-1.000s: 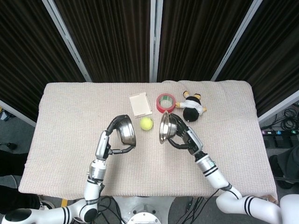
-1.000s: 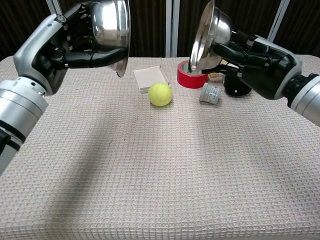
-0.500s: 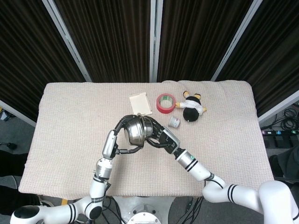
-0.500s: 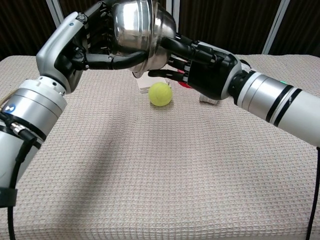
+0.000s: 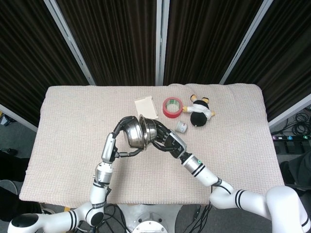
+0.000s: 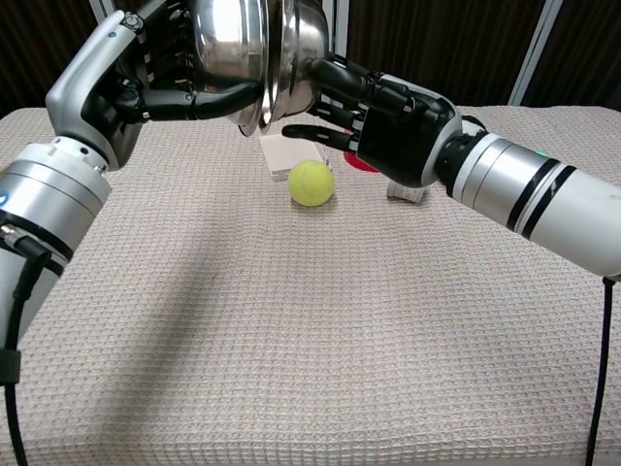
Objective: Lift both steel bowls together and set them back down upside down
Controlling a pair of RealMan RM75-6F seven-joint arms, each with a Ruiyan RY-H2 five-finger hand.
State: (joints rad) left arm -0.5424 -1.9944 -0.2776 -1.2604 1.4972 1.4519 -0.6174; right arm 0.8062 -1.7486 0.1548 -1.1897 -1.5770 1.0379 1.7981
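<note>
Two steel bowls (image 5: 140, 132) are held together by the left hand (image 5: 121, 141) and right hand (image 5: 167, 141), higher than the red tape roll (image 5: 172, 107).

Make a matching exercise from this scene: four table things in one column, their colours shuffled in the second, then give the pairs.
Things:
1. tape roll
2. ball
3. flat box
4. bowls held up by the left hand and right hand

Colours:
A. cream white
B. shiny steel
C. red
D. yellow-green

Pairs: 1-C, 2-D, 3-A, 4-B
</note>
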